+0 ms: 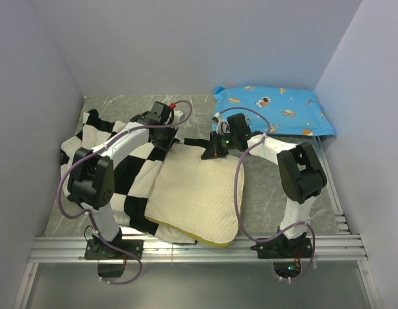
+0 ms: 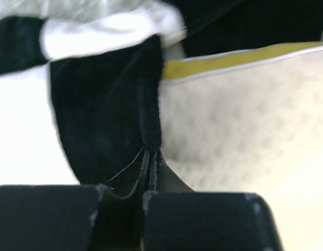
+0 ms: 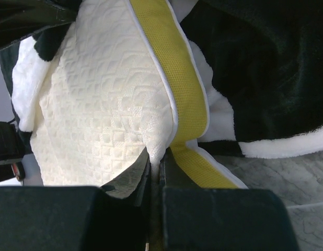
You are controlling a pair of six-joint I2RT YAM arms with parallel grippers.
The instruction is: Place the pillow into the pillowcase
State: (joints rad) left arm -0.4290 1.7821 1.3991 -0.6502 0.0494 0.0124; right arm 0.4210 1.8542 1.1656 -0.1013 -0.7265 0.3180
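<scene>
The cream pillow [image 1: 196, 193] lies mid-table with its far end against the black and white checkered pillowcase [image 1: 131, 170], which spreads out to the left. My left gripper [image 1: 164, 138] is at the pillow's far left corner. In the left wrist view it [image 2: 150, 157] is shut on a black fold of the pillowcase [image 2: 99, 120], right beside the pillow [image 2: 245, 120]. My right gripper [image 1: 215, 149] is at the pillow's far edge. Up close it [image 3: 157, 164] is shut on a pinch of the pillow [image 3: 99, 115] next to its yellow edge band [image 3: 177, 78]. The pillowcase [image 3: 266, 68] lies just beyond.
A blue cartoon-print pillow [image 1: 273, 109] lies at the back right against the wall. Pale walls close in the left, back and right. An aluminium rail [image 1: 199, 248] runs along the near edge. Grey marbled tabletop [image 1: 276, 199] shows to the right of the pillow.
</scene>
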